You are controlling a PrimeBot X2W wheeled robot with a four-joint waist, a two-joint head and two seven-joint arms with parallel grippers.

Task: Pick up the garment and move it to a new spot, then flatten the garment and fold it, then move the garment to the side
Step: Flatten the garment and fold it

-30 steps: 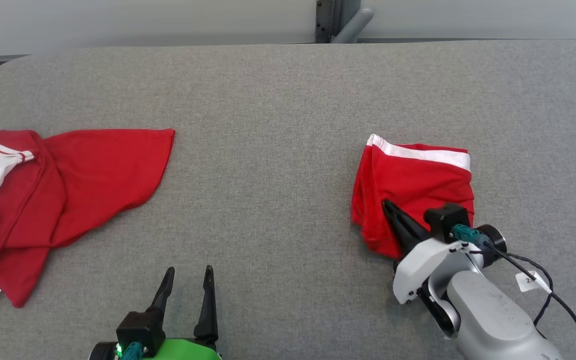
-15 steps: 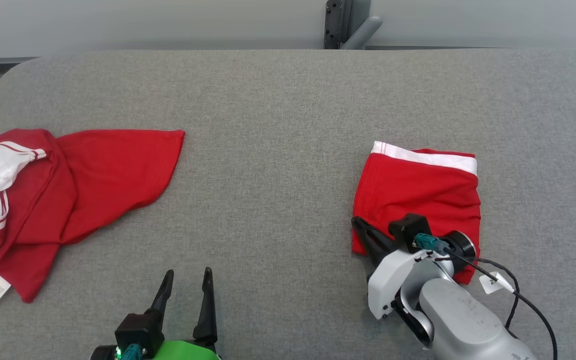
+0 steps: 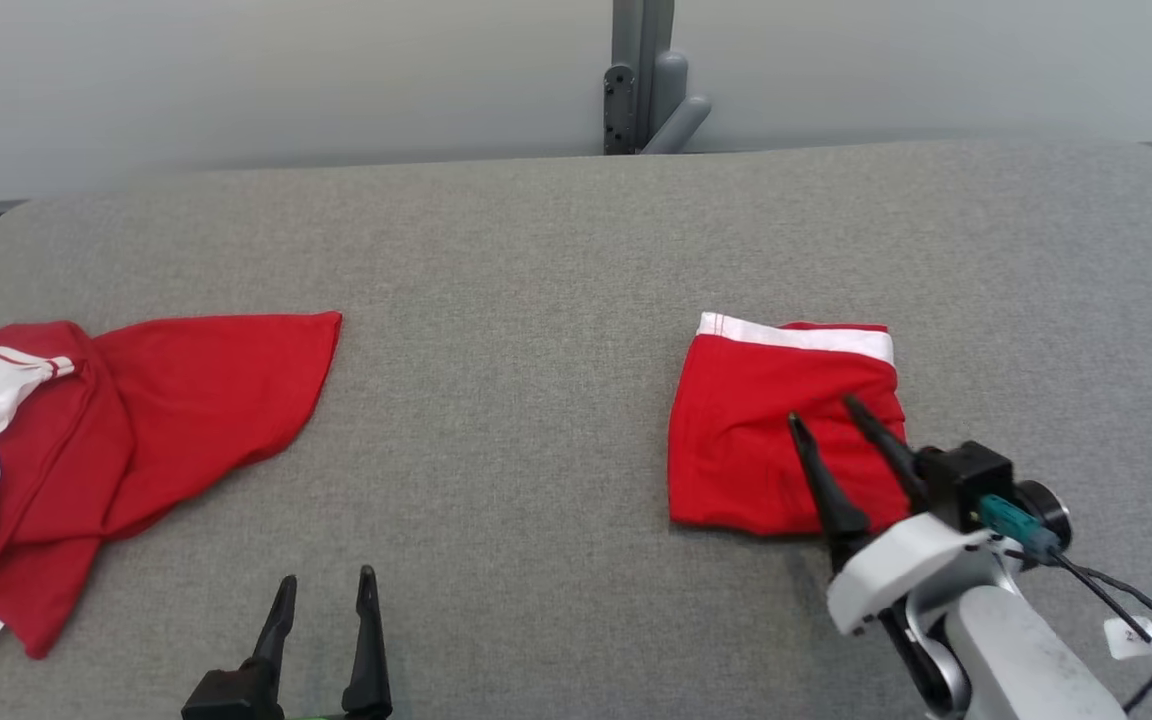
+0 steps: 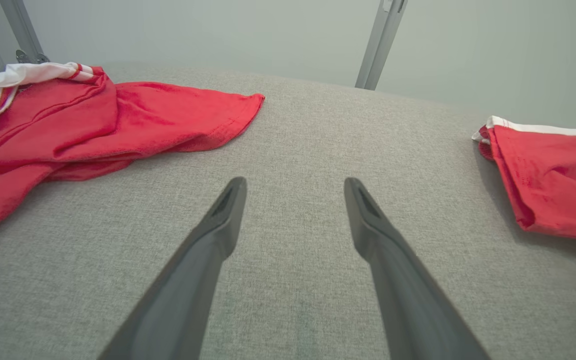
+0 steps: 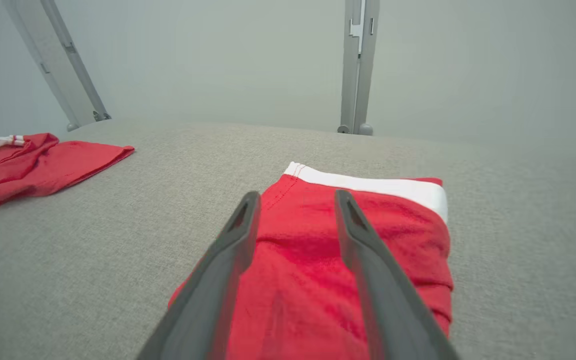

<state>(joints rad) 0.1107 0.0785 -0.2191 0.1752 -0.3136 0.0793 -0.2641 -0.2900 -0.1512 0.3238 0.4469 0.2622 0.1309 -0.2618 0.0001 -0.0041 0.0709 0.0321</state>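
Two red garments are lying on the grey table (image 3: 536,250): the folded garment (image 3: 776,440), white band farthest, is sitting at the right, its near corner hiding behind the right gripper (image 3: 821,410), whose fingers are standing parted over it, gripping nothing. The crumpled garment (image 3: 136,420) is running off the left edge. The left gripper (image 3: 327,575) is hanging spread wide, empty, its base cut off

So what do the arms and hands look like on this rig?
Left hand and right hand: two long tapering black fingers on a black block. Right adds a white wrist housing, grey forearm, teal connector, black cable and small white tag.
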